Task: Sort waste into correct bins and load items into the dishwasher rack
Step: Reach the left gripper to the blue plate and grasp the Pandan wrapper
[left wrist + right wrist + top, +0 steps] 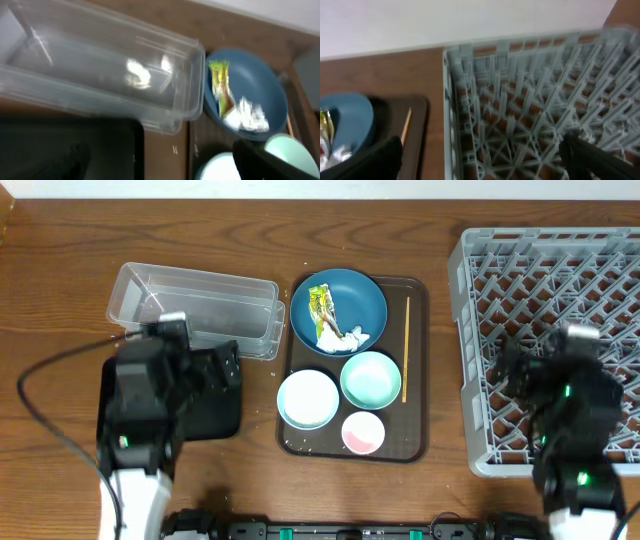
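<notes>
The yellow-green wrapper (pixel 322 307) lay on the dark-blue dish (pixel 362 292) — light, crinkly, probably best pinched at its free upper end — while the right gripper (pixel 477 155) stood open and the left gripper (pixel 226 370) showed no clear state.

Soft, even indoor light from above, overhead view sharp, only faint shadows on the wooden table (pixel 60 290), white glare spots on the clear tub (pixel 137 72), left wrist view smeared and soft, right wrist view blurred across the grey rack (pixel 540 115)
</notes>
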`<state>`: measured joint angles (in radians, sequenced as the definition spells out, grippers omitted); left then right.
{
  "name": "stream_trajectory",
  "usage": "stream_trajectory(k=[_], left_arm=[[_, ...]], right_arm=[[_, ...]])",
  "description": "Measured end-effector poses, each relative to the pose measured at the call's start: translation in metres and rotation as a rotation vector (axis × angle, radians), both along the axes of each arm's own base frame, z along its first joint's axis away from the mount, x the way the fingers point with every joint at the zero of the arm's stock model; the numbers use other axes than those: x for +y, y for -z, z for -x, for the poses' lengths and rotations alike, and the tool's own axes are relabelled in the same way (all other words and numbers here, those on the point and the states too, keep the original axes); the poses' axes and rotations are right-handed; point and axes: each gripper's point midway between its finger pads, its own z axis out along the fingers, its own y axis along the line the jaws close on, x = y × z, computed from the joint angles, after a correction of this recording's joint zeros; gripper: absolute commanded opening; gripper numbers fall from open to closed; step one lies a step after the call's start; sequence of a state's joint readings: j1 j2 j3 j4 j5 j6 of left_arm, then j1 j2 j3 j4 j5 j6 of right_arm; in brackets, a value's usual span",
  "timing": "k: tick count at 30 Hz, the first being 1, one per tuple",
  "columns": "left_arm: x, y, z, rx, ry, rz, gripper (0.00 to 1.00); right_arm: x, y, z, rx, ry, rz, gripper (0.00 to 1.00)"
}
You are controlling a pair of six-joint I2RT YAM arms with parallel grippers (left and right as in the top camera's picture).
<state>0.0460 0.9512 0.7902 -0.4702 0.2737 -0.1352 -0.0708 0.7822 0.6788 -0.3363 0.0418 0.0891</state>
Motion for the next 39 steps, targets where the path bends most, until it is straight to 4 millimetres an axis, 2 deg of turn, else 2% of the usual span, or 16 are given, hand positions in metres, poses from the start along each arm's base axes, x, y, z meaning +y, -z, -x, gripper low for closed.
stream_trajectory(k=[6, 9, 12, 15, 21, 27, 30, 34, 36, 39], left_arm=[[-0.003, 0.018, 0.007, 0.225, 0.011, 0.021, 0.93], [-0.003, 0.037, 0.019, 0.332, 0.007, 0.024, 0.93], [-0.003, 0.044, 0.021, 0.365, 0.008, 0.026, 0.93], [-0.004, 0.040, 0.012, 0.331, 0.011, 0.029, 0.93], [-0.014, 0.016, -0.015, 0.201, 0.052, 0.048, 0.91], [-0.048, -0.020, -0.058, 0.092, 0.154, 0.033, 0.91], [-0.066, -0.025, -0.077, 0.081, 0.197, 0.011, 0.91], [-0.100, -0.017, -0.102, 0.081, 0.277, -0.024, 0.91], [-0.120, -0.006, -0.111, 0.083, 0.318, -0.033, 0.90], [-0.146, 0.024, -0.115, 0.130, 0.374, -0.047, 0.86]], right_arm=[[-0.001, 0.018, -0.018, 0.178, 0.001, -0.015, 0.99], [-0.001, 0.033, -0.020, 0.234, 0.001, -0.019, 0.99], [-0.001, 0.035, -0.022, 0.239, -0.002, -0.021, 0.99], [0.001, 0.031, -0.024, 0.222, -0.013, -0.027, 0.99], [0.003, 0.030, -0.025, 0.217, -0.022, -0.032, 0.99], [0.003, 0.030, -0.025, 0.216, -0.022, -0.032, 0.99], [0.003, 0.030, -0.025, 0.217, -0.023, -0.032, 0.99], [0.003, 0.030, -0.025, 0.217, -0.024, -0.033, 0.99], [0.003, 0.030, -0.025, 0.217, -0.025, -0.034, 0.99], [0.004, 0.031, -0.025, 0.217, -0.025, -0.034, 0.99]])
